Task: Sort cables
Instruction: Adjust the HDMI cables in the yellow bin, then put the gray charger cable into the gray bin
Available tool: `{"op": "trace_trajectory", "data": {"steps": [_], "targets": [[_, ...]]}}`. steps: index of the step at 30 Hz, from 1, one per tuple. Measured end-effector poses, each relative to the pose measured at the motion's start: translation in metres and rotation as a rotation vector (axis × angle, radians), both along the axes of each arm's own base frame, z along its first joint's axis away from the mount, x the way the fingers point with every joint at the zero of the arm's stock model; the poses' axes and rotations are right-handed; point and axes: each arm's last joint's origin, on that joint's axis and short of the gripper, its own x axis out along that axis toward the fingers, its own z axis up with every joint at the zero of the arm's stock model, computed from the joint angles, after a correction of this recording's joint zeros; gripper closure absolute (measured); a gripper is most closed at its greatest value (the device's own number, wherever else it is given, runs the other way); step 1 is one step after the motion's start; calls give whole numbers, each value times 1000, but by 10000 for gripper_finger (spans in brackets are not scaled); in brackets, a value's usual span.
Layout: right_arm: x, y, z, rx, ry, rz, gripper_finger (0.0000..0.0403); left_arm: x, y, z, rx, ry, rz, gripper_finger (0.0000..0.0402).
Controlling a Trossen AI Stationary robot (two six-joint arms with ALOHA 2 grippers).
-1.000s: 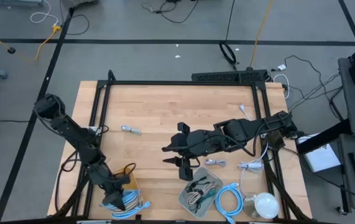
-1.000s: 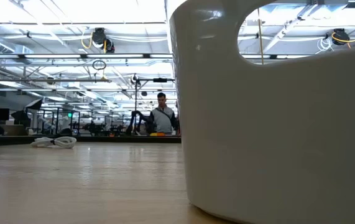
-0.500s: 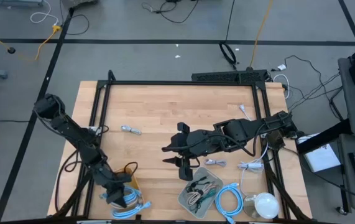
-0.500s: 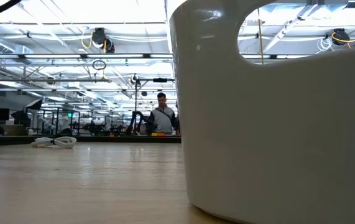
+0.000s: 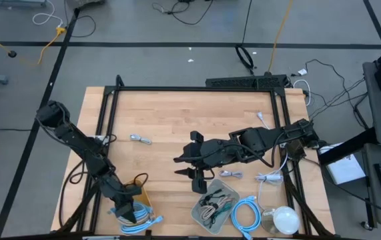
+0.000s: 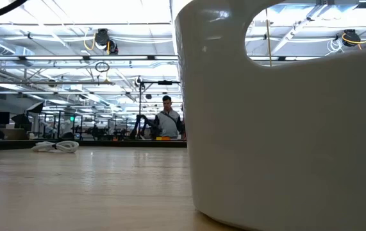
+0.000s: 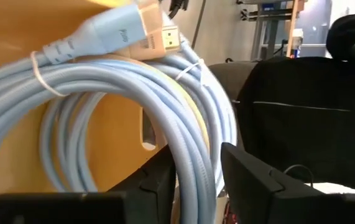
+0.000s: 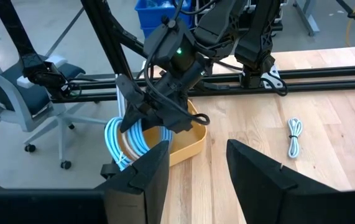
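From table height a big white tub (image 6: 285, 115) blocked more than half the picture, hiding both arms and most of the desk (image 6: 80, 186); only a small white bundle (image 6: 56, 146) far off and a person (image 6: 167, 122) in the room behind could be made out.

From above, the left tool (image 5: 125, 211) sat at the near left corner of the desk (image 5: 177, 120), over a yellow tray (image 5: 141, 195) that reached the desk's front edge. The light-blue cables (image 5: 140, 222) there hung partly past that edge. In the left wrist view the left tool (image 7: 199, 180) had its fingers narrowly apart with several light-blue strands (image 7: 193, 165) running between them; whether they pressed on them could not be told. The coil was tied with thin white ties, its plug (image 7: 140, 31) lying against the tray's yellow wall (image 7: 15, 18).

The right tool (image 5: 189, 168) hung over the middle of the desk, fingers partly apart and holding nothing, with open wood around it. Nearby lay a grey bundle (image 5: 140, 139), a small bundle (image 5: 230, 174), a white bundle (image 5: 269, 177), a grey bin (image 5: 199, 212) of mixed thin cables, and a loose light-blue loop (image 5: 245, 217) beside a round white object (image 5: 283, 219).
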Motion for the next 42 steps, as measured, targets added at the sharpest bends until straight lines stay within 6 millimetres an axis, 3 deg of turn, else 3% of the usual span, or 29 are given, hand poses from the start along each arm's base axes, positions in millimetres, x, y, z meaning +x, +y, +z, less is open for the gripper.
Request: {"op": "trace_trajectory", "data": {"steps": [13, 29, 42], "targets": [[1, -2, 0, -4, 0, -3, 248, -1, 1, -3, 15, 41, 20, 140], [1, -2, 0, -4, 0, -3, 248, -4, 8, -15, 151, 104, 48, 133], [2, -5, 0, -2, -2, -12, 248, -3, 24, 9, 152, 41, 88, 133]]}}
